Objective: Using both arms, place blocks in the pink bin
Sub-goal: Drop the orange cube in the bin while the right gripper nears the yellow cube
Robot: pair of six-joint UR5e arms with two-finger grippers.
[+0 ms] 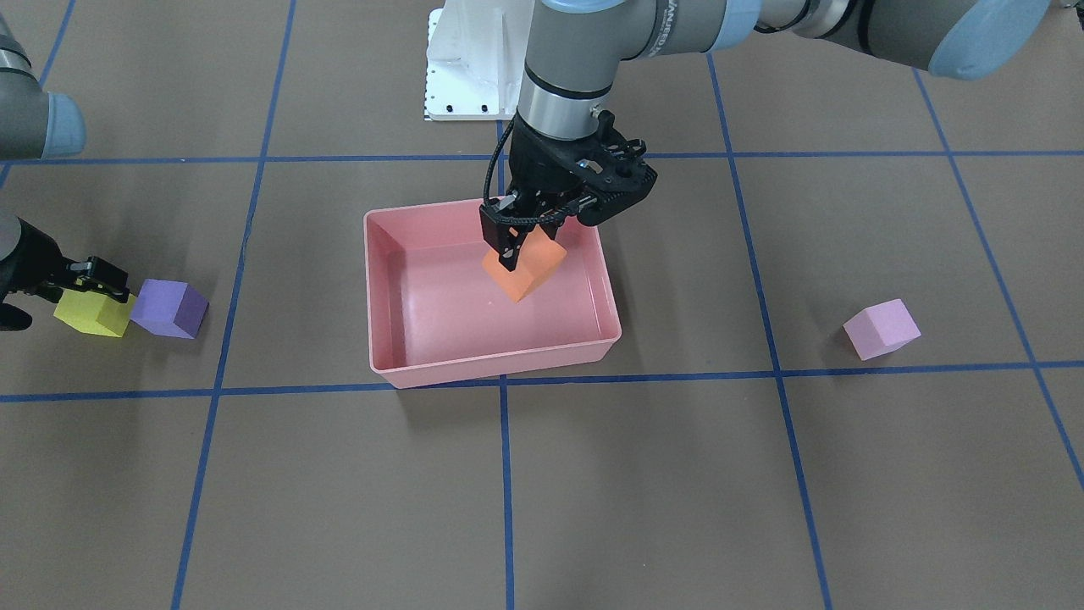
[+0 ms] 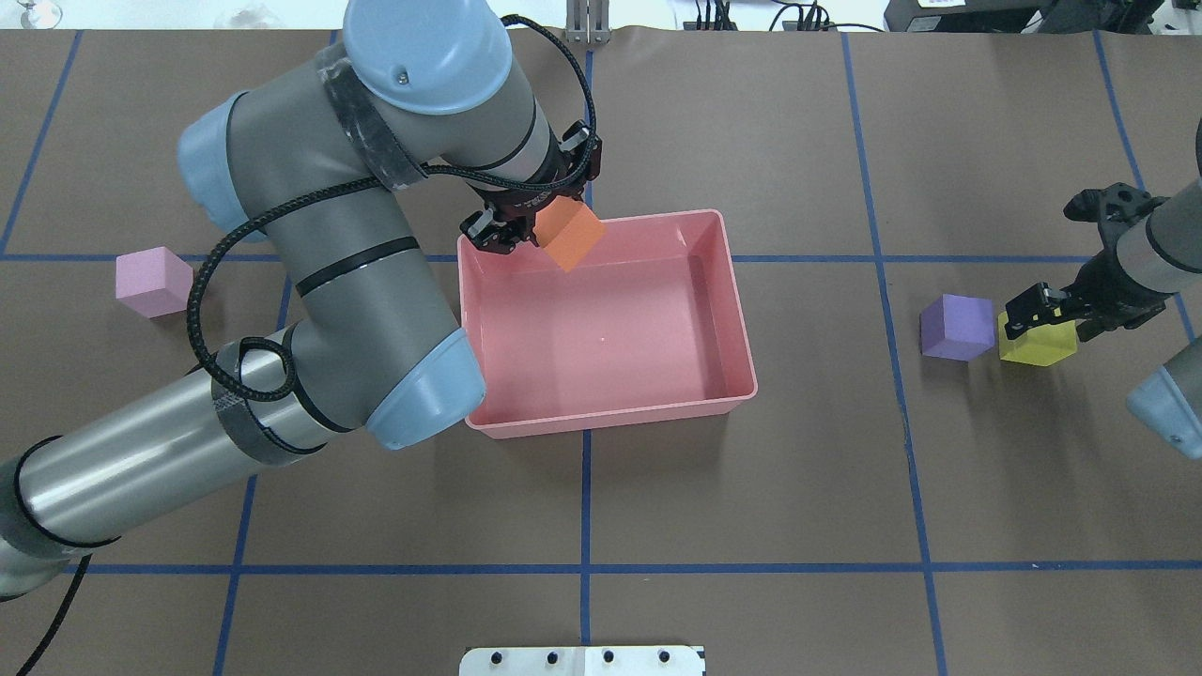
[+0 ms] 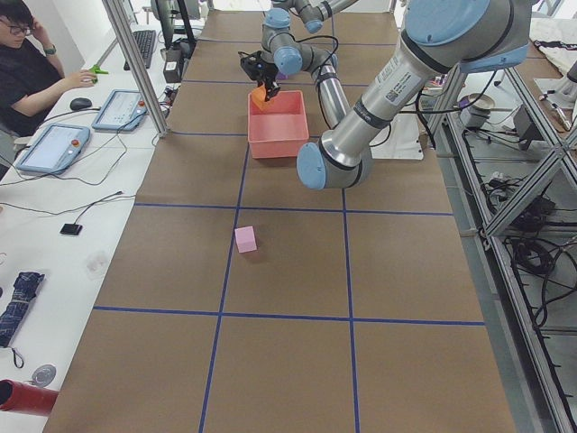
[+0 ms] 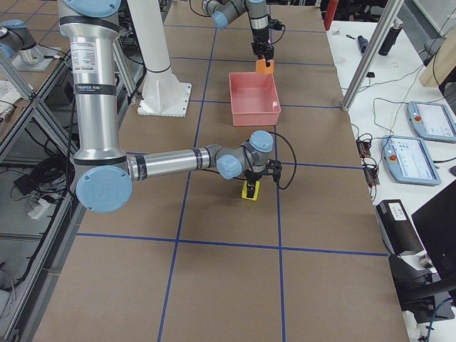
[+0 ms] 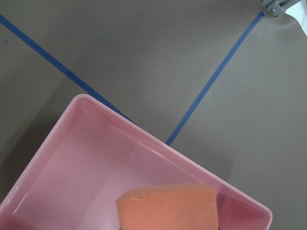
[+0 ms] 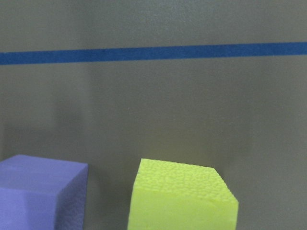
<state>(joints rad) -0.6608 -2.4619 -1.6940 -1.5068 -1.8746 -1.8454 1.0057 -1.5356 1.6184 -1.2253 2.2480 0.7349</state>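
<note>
My left gripper (image 1: 518, 246) is shut on the orange block (image 1: 525, 269) and holds it tilted well above the pink bin (image 1: 500, 370), near the bin's corner on the robot's left and far side (image 2: 526, 221). The left wrist view shows the orange block (image 5: 168, 208) over the bin's inside. My right gripper (image 2: 1056, 317) is low over the yellow block (image 2: 1038, 343), its fingers open on either side of it. The yellow block rests on the table. The purple block (image 2: 956, 326) sits right beside it. The light pink block (image 2: 150, 281) lies alone on the robot's left side.
The white pedestal base (image 1: 470, 59) stands behind the bin on the robot's side. Blue tape lines grid the brown table. An operator (image 3: 27, 54) sits at a side desk with tablets beyond the table's far edge.
</note>
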